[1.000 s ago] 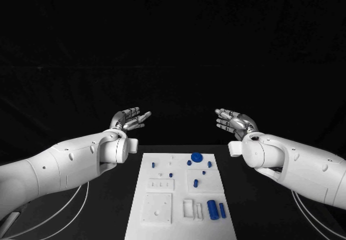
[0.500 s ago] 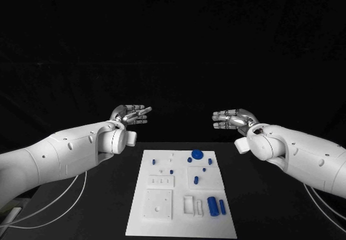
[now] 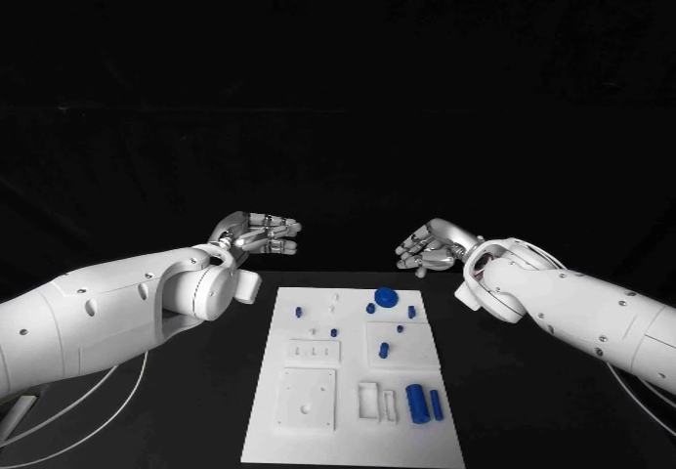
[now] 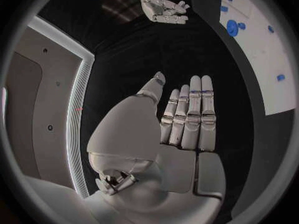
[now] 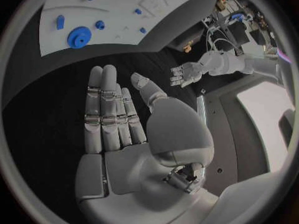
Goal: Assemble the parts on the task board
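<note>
The parts (image 3: pixel 417 403) are small blue pieces on the white board (image 3: pixel 317 430), and they look hard, light and smooth, so I think they could slip. The left hand (image 3: pixel 258 234) is past the board's far left corner, fingers apart, holding nothing. The right hand (image 3: pixel 430 246) is past its far right corner, just the same. Pinch the gear (image 3: pixel 385 292) by its rim.

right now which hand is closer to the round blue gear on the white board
Right. The right hand hovers just beyond the round blue gear at the far end of the white board; the left hand hangs farther off, past the board's left edge.
</note>
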### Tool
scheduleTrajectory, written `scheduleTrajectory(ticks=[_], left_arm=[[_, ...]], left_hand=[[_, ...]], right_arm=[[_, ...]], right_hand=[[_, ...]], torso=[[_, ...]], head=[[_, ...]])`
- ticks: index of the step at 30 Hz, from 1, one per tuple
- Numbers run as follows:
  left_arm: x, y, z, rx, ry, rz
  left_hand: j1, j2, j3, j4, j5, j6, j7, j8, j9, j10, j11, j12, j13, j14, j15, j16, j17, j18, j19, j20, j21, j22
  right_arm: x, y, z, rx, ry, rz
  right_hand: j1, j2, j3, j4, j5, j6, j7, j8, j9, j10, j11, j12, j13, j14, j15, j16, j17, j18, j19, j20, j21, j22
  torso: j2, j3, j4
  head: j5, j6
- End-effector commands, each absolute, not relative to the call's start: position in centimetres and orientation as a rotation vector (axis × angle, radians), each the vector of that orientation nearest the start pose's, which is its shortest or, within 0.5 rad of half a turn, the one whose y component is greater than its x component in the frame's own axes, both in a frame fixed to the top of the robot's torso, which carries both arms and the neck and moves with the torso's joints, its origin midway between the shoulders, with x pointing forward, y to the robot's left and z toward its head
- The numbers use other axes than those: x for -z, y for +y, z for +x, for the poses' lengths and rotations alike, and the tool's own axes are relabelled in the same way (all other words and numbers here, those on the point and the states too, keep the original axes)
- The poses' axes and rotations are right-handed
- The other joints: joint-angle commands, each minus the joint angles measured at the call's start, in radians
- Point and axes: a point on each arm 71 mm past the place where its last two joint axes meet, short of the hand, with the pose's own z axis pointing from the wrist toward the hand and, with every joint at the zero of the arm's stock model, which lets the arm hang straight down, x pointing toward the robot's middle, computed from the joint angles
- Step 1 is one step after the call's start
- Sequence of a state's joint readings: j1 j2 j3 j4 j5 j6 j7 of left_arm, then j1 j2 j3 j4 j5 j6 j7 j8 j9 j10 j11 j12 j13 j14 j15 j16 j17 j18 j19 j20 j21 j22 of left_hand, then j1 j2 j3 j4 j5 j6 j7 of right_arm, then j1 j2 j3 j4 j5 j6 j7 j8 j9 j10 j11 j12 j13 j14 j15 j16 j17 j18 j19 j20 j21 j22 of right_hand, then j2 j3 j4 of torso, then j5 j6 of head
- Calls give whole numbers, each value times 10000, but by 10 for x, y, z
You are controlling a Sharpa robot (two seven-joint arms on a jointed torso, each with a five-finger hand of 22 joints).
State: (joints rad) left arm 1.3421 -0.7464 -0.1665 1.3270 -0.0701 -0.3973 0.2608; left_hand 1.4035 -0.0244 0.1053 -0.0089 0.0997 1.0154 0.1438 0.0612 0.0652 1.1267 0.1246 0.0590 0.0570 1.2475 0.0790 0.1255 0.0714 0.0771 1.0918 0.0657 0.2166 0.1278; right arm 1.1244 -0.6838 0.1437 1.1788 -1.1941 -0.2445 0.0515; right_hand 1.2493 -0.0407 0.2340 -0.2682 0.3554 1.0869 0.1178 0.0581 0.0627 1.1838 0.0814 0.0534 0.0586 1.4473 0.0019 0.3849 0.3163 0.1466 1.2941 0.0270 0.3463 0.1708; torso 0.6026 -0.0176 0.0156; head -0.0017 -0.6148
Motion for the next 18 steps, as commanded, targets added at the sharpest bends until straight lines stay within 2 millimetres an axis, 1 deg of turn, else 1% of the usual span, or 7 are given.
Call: scheduleTrajectory(ticks=[1, 3, 5, 6, 11, 15, 18], left_arm=[[163, 218, 526, 13039, 15171, -9890], [161, 216, 521, 13209, 15228, -9839], [160, 214, 516, 13375, 15280, -9793], [159, 214, 514, 13445, 15299, -9775], [155, 214, 506, 13683, 15351, -9724], [150, 213, 502, 13844, 15348, -9658], [147, 212, 500, 13942, 15348, -9604]], left_hand=[[-132, -25, -42, -77, 12, -64, 34, 12, -7, -124, 5, 9, 9, 88, 31, -54, -1, -113, -97, -6, 91, 31], [-174, -29, -104, -121, -6, -86, 46, 14, -6, -156, 13, 13, 10, 120, 28, -45, 3, -107, -110, -5, 144, 50], [-200, -17, -149, -160, -7, -93, 46, 13, -6, -171, 16, 10, 9, 119, 30, -49, 2, -104, -130, -1, 182, 61], [-221, 3, -171, -180, -15, -96, 47, 15, -6, -179, 17, 14, 10, 121, 31, -49, 3, -104, -147, 1, 200, 64], [-239, -6, -187, -185, -18, -97, 47, 14, -6, -184, 21, 11, 10, 119, 33, -50, 3, -104, -148, 3, 208, 65], [-275, 23, -230, -232, -24, -100, 48, 12, -6, -192, 22, 10, 9, 120, 34, -48, 4, -102, -167, 6, 247, 69], [-288, 28, -250, -261, -25, -105, 52, 13, -6, -217, 30, 11, 10, 115, 40, -50, 3, -99, -178, 9, 264, 67]], right_arm=[[185, -214, 547, -6084, 16382, -855], [184, -209, 545, -5815, 16290, -1367], [183, -204, 544, -5549, 16170, -1874], [183, -200, 544, -5421, 16102, -2114], [182, -188, 541, -4885, 15753, -2998], [186, -180, 538, -4522, 15587, -3509], [188, -177, 537, -4323, 15500, -3738]], right_hand=[[-96, -429, 269, -176, -158, 193, -142, 14, 10, 179, -136, 50, 12, 57, -250, 3763, 2783, 29, 1188, -692, 2156, 1589], [-118, -447, 340, -151, -227, 226, -121, 37, 20, 159, -112, 46, 13, 169, -239, 4012, 2898, -42, 1412, -706, 2422, 1805], [-132, -495, 445, -142, -272, 236, -139, 42, 22, 80, -95, 37, 14, 104, -246, 4266, 2989, -70, 1486, -725, 2713, 2113], [-118, -523, 496, -140, -296, 237, -142, 37, 20, 31, -87, 46, 15, 78, -211, 4365, 2993, -147, 1486, -701, 2855, 2283], [-29, -638, 736, -143, -648, 263, -151, 39, 22, -9, -68, 41, 12, 30, -184, 4555, 2912, -139, 1361, -685, 3060, 2679], [2, -797, 1002, -128, -857, 297, -156, 40, 21, -76, -46, 41, 10, 9, -158, 4661, 2783, -101, 1274, -656, 3119, 3009], [22, -832, 1016, -110, -1052, 289, -158, 39, 20, -99, -37, 42, 10, 8, -145, 4730, 2745, -90, 1277, -639, 3103, 3137]], torso=[[385, -70, 160], [494, -82, 232], [591, -79, 297], [633, -79, 317], [860, -80, 426], [987, -95, 521], [1066, -98, 566]], head=[[-109, 131], [-185, 153], [-234, 133], [-250, 132], [-332, 180], [-360, 188], [-369, 194]])
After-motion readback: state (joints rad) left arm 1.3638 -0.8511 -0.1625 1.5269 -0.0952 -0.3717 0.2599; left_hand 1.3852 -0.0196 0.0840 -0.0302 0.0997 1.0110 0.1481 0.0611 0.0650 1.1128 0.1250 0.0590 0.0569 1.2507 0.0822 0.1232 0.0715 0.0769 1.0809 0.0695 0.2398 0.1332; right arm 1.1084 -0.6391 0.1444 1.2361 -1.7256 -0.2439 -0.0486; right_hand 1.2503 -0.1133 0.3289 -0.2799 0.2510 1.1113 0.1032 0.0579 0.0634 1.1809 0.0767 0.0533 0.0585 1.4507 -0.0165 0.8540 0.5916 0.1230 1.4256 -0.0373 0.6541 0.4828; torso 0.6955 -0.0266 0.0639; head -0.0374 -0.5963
